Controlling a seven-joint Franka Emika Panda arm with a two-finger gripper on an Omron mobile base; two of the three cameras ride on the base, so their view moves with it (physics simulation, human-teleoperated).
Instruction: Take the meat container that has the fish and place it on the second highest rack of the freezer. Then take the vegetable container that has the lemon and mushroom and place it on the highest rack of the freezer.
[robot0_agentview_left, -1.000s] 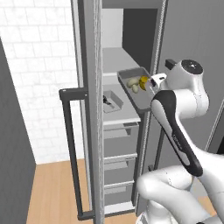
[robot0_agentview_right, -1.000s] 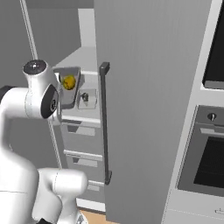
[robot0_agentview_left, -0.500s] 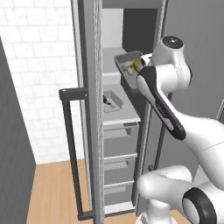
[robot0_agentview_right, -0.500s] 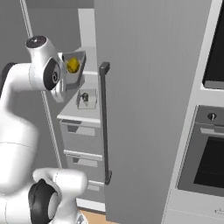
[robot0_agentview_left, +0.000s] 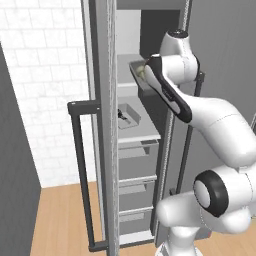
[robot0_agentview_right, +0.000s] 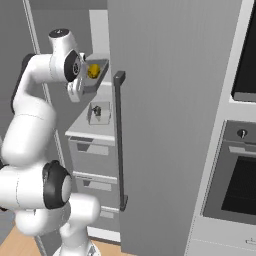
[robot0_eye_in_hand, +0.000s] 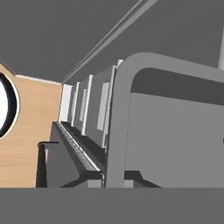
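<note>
Grey vegetable container (robot0_agentview_right: 98, 75), tilted, holds yellow lemon (robot0_agentview_right: 93, 71); jaws clamp its rim.

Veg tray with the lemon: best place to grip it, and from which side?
Grip the near rim wall of the vegetable container, from the open front of the freezer. Its thin upright edge suits a pinch; the lemon fills the middle. The claw is shut on that rim.

wall: white brick-patterned tiles (robot0_agentview_left: 47, 90) at the left of the left base view
floor: light wooden planks (robot0_agentview_left: 50, 220), also in the hand view
near-left panel: dark grey flat surface (robot0_agentview_left: 15, 190) running along the left edge
oven column: built-in oven (robot0_agentview_right: 235, 185) with a dark glass door and a round knob (robot0_agentview_right: 242, 133), set in pale grey cabinetry at the right
light: even, soft, without hard shadows
</note>
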